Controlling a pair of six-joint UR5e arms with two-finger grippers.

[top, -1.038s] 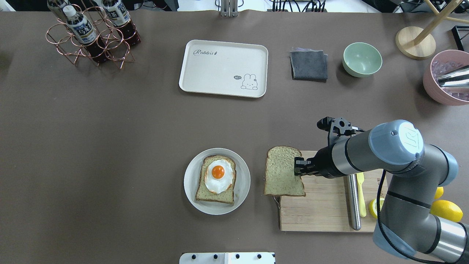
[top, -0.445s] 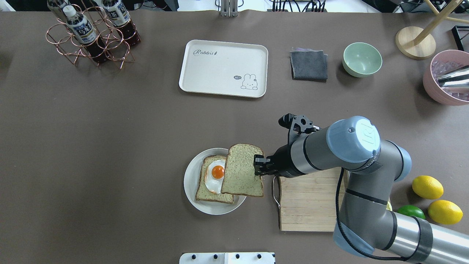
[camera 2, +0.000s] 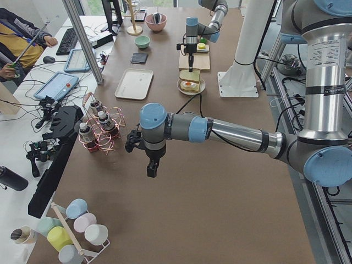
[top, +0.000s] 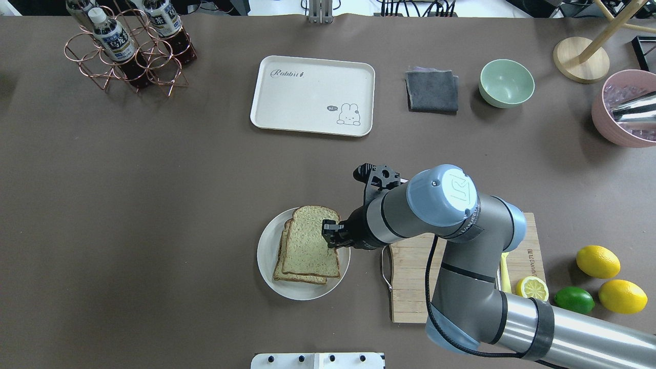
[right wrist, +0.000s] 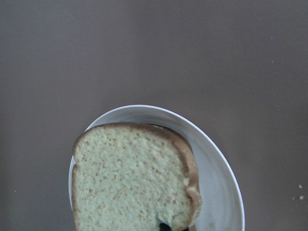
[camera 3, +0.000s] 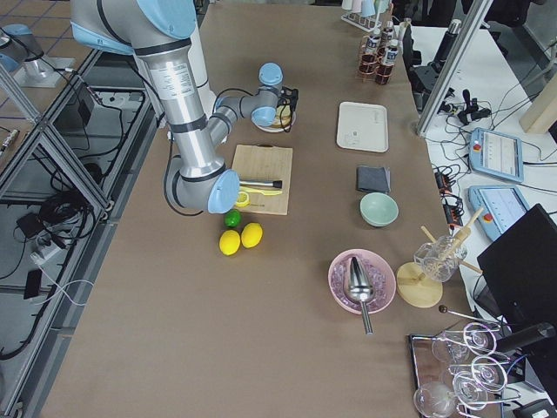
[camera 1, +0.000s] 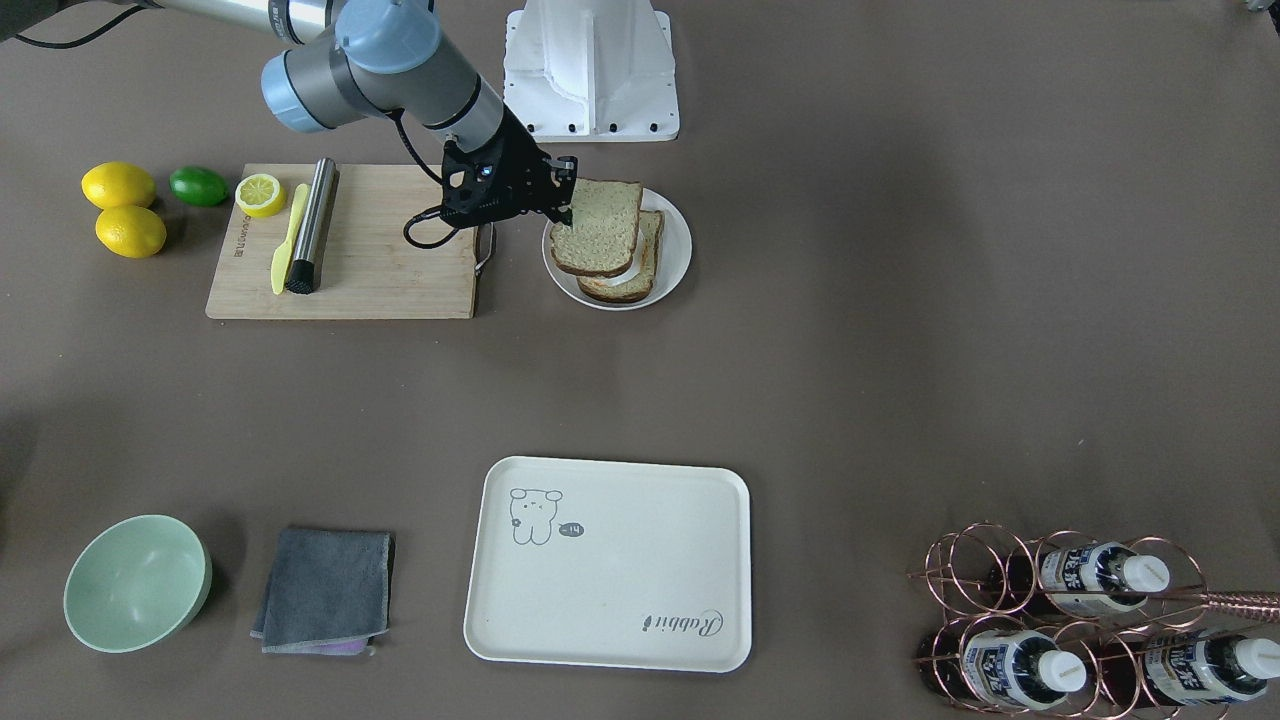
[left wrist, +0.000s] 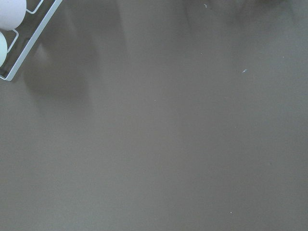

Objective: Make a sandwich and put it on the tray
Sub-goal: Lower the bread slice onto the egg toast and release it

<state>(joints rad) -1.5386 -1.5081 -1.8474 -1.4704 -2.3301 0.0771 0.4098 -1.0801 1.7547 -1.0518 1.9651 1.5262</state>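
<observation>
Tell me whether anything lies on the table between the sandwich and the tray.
Nothing visible: bare table between the sandwich on its plate and the tray. The grey cloth lies off to one side.

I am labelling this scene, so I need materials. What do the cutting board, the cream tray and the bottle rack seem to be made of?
Cutting board: wood, perhaps bamboo, matte; pale glued strips show.
Cream tray: likely plastic or melamine, smooth, slightly glossy; moulded rounded rim, printed drawing.
Bottle rack: metal wire, shiny copper-coloured finish; thin bent rings.
</observation>
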